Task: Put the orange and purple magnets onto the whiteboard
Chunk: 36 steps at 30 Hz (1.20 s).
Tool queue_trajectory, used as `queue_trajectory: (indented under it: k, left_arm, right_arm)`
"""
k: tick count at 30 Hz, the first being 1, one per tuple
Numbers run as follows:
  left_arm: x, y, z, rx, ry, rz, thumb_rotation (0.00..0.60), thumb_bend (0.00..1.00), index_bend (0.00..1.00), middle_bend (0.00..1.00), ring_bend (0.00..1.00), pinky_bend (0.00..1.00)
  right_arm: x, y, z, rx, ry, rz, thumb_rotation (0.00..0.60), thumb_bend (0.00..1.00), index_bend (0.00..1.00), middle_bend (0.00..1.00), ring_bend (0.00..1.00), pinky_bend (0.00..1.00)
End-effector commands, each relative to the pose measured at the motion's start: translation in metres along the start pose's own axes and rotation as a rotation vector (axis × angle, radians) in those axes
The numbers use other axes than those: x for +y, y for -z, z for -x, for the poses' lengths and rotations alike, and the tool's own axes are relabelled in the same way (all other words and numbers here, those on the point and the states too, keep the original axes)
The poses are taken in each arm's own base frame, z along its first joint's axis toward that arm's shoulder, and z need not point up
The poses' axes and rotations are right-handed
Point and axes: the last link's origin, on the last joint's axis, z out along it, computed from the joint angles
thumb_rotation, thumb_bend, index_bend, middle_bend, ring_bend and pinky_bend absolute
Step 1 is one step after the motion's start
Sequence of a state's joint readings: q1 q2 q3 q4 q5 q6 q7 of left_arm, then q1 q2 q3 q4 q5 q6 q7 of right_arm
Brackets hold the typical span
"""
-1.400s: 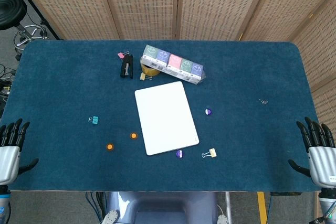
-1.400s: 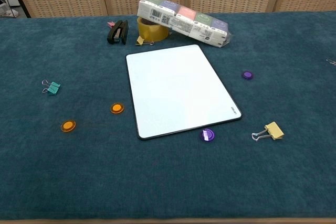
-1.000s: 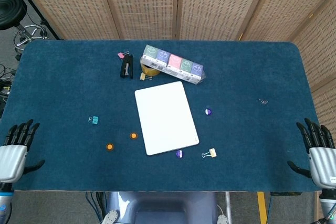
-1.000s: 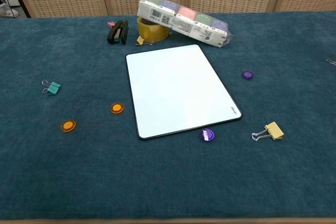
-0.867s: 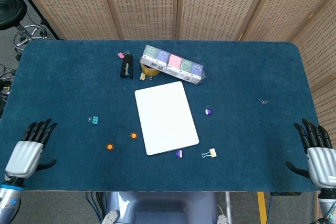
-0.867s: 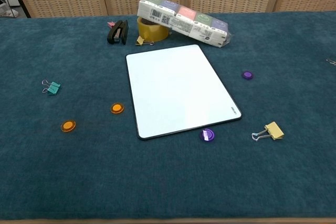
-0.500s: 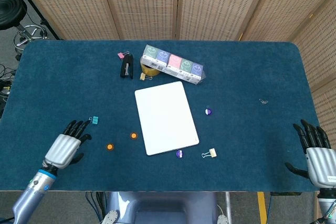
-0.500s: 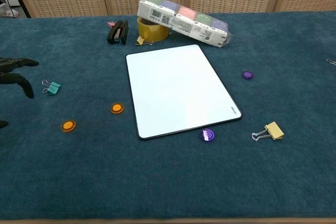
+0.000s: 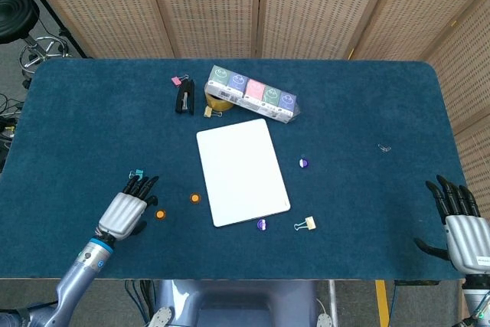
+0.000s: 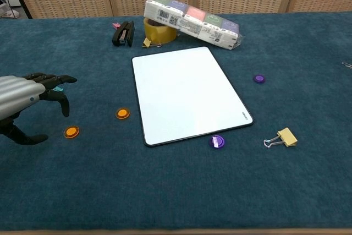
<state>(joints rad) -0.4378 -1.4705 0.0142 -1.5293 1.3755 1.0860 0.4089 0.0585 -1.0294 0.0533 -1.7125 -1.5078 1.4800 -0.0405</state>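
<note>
Hovering left hand (image 9: 126,212): fingers spread and slightly curled, holding nothing, palm down over the blue table (image 9: 84,128), thumb apart from the other fingers.
Nearest orange magnet (image 10: 71,132): lies on the cloth just beside the left hand, between its thumb and its other fingers in the chest view, not touched.
Teal clip (image 9: 138,174): just past the left fingertips.
Second orange magnet (image 10: 122,114): further toward the middle, near the left edge of the whiteboard, apart from it.
Whiteboard (image 10: 187,93): flat at the table's centre, bare, slightly turned.
Near purple magnet (image 10: 217,141): on the cloth just off the whiteboard's near edge.
Far purple magnet (image 10: 259,78): on the cloth, right of the whiteboard, apart from it.
Yellow clip (image 10: 283,137): right of the near purple magnet.
Tissue pack (image 10: 191,22): behind the whiteboard, leaning on a tape roll (image 10: 159,29); a black stapler (image 10: 123,33) lies to their left.
Right hand (image 9: 462,227): at the table's near right corner, fingers spread, empty.
</note>
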Motion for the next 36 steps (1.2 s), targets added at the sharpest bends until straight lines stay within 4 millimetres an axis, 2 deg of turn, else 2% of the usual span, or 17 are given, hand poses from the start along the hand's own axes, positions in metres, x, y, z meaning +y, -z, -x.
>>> queue_trajectory:
  k: [1,16,29,36]
  left_arm:
    - [0.002,-0.005,0.002,-0.005,0.004,-0.006,0.6,0.28,0.4,0.0,0.0,0.0]
    - [0.017,-0.02,0.006,-0.025,0.012,0.004,0.6,0.28,0.42,0.0,0.0,0.0]
    - [0.023,-0.024,0.01,-0.052,0.014,0.0,0.6,0.28,0.44,0.0,0.0,0.0]
    - [0.024,-0.026,0.011,-0.057,0.017,-0.007,0.6,0.31,0.49,0.0,0.0,0.0]
  right_arm:
    - [0.0,0.0,0.0,-0.003,-0.002,0.001,0.6,0.0,0.0,0.0,0.0,0.0]
    - [0.0,0.0,0.0,-0.012,-0.011,0.001,0.6,0.0,0.0,0.0,0.0,0.0]
    - [-0.001,0.001,0.0,-0.014,-0.019,-0.001,0.6,0.0,0.0,0.0,0.0,0.0]
    - [-0.001,0.001,-0.001,-0.014,-0.024,0.001,0.6,0.0,0.0,0.0,0.0,0.0]
